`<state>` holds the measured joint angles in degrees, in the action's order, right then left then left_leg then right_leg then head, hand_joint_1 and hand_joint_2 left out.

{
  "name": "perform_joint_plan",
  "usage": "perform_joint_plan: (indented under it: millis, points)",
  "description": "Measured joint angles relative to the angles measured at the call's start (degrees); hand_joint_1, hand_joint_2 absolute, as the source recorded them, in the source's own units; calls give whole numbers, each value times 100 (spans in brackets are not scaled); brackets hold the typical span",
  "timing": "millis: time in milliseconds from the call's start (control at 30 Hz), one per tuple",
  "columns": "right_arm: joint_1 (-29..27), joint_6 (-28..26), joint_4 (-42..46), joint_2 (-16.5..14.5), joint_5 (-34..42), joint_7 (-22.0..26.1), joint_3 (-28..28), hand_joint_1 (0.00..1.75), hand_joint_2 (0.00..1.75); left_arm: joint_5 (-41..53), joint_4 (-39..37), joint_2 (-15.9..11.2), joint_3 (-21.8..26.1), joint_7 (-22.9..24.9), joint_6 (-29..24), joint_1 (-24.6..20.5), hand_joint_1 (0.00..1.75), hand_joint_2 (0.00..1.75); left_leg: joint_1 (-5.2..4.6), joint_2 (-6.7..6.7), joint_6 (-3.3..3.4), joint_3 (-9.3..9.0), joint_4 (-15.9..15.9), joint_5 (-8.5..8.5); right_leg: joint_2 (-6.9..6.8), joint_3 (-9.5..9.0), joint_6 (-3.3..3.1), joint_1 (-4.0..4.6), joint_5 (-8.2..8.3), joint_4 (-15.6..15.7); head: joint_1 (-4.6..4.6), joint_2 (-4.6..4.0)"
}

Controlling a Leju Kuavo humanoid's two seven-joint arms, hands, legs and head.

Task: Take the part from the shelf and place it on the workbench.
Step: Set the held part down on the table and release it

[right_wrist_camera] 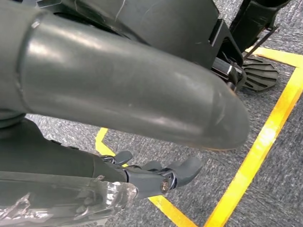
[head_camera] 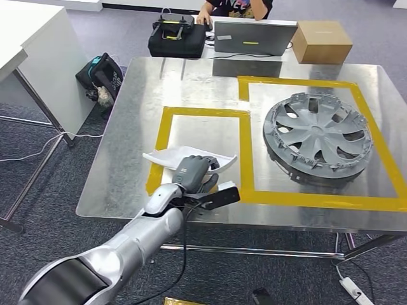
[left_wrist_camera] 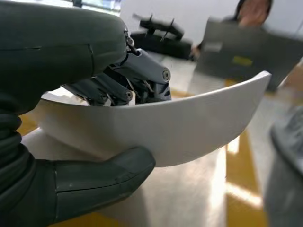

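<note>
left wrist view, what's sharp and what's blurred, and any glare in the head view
Left wrist view: the left hand and the curved white part it grips are sharp; the laptop and the person behind are soft, the yellow tape blurred. Head view: all in focus, with pale glare patches on the metal workbench.

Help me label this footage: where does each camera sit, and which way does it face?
Head view: high on the body, looking down at the workbench and wheel cover; left arm and left hand show.
Left wrist view: behind the left hand, facing the white part it grips.
Right wrist view: on the hanging arm, facing carpet and yellow floor tape; right hand shows.
Head and left wrist views share the white part.
</note>
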<state>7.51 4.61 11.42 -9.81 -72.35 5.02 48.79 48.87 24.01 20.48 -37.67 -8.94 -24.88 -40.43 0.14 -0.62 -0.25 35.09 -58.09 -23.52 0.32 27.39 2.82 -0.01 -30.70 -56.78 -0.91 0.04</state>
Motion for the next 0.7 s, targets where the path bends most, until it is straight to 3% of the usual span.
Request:
perform_joint_plan:
  millis: [100,400,700]
  points:
    - [-26,3,1,0,33,-21,1,0,0,3,-85,1,-171,348,360,-197,175,175,0,0,0,0,0,0,1,-31,1,0,1,0,0,0]
    - [-57,11,-1,0,39,-26,2,0,0,79,-220,2,-516,446,580,-447,175,175,0,0,0,0,0,1,1,-49,2,1,2,0,0,0]
    - [-49,11,-1,0,42,-26,2,0,0,-39,-254,4,-615,453,327,-534,175,175,0,0,0,0,0,1,0,-52,4,0,3,0,-1,0]
